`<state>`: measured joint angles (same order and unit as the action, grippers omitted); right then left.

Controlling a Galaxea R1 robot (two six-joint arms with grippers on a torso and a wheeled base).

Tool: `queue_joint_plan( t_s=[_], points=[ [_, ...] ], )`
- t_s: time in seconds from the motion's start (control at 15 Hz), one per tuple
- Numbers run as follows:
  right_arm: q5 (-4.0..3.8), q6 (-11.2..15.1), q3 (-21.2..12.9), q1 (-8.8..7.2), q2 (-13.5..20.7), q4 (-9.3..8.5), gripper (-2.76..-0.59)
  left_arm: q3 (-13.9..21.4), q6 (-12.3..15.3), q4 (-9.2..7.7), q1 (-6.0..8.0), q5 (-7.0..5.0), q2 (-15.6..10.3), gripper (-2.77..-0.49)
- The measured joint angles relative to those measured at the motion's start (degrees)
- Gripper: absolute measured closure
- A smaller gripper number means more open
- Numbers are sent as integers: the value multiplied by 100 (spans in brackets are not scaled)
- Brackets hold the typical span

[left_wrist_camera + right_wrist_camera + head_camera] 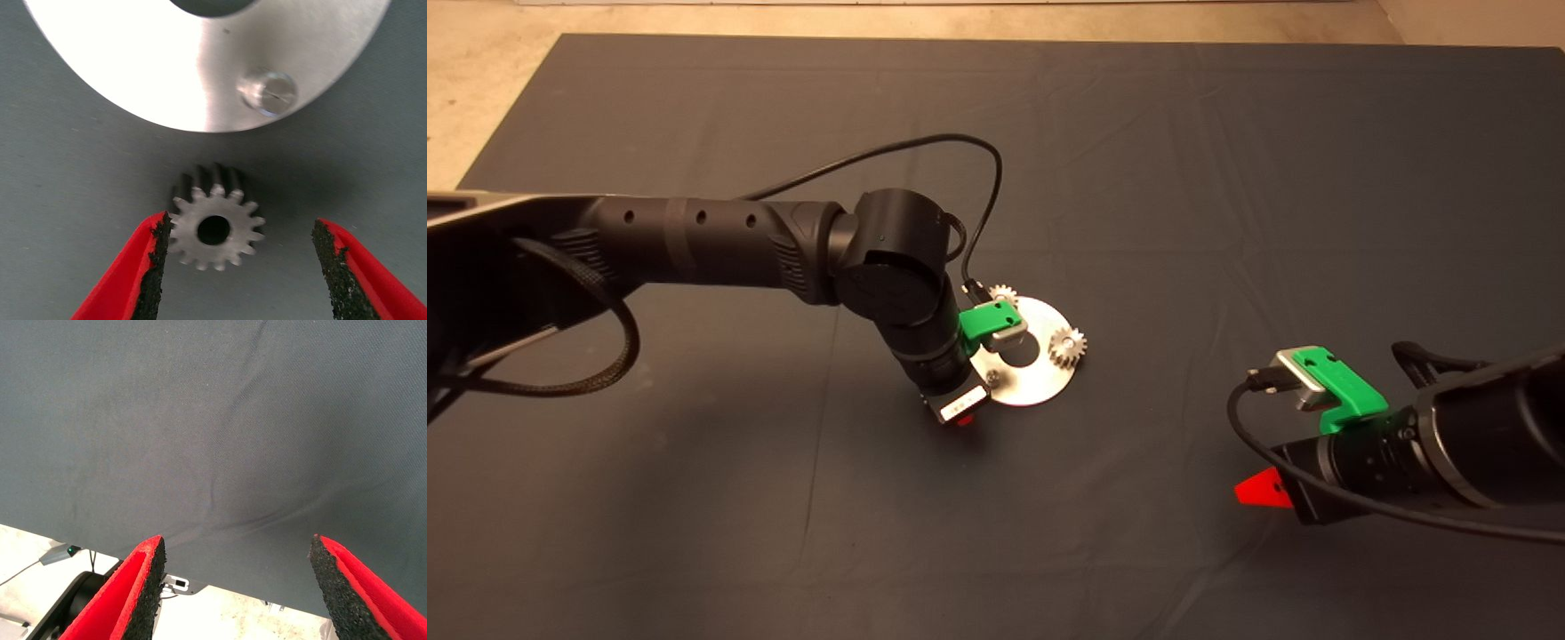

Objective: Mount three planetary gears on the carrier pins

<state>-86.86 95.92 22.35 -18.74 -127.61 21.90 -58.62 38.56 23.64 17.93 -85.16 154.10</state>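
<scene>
The shiny silver disc lies mid-mat. One planetary gear sits on its right side and another at its far-left edge. A bare carrier pin stands on its near-left part and also shows in the left wrist view. My left gripper points down beside the disc. It is open around the third gear, which lies flat on the mat. Neither pad touches its teeth. My right gripper is open.
The right gripper hovers over bare mat at the lower right, away from the disc. A black cable loops above the left wrist. The mat's far edge meets a light floor.
</scene>
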Motion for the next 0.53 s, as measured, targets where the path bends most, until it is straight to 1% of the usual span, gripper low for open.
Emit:
queue_joint_plan(
  t_s=[0.07,0.27,0.33,0.53],
  points=[
    [-1,0,0,0,0,-2,-160,-13,-4,26,0,0,-2,-147],
    [2,0,0,0,0,-2,-160,-57,-50,26,0,5,0,-147],
    [0,0,0,0,0,-2,-160,-96,-129,26,0,5,0,-147],
    [2,0,0,0,0,-2,-160,-179,-190,42,0,5,-13,-147]
  ],
)
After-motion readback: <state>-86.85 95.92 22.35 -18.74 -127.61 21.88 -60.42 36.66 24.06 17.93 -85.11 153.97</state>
